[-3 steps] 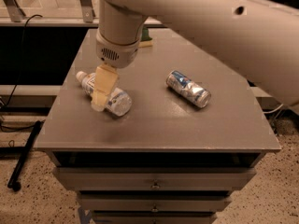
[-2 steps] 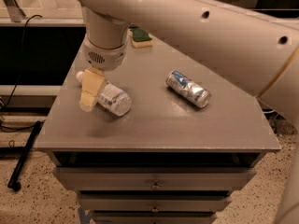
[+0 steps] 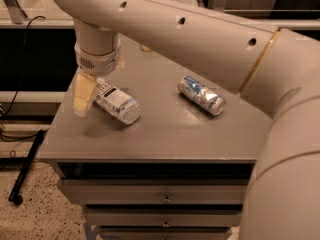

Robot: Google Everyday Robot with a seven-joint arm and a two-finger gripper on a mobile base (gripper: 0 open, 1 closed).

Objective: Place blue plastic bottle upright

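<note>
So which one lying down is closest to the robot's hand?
The small clear plastic bottle with a white label, right beside the gripper; the crushed silver-blue metal can lies apart, farther right.
</note>
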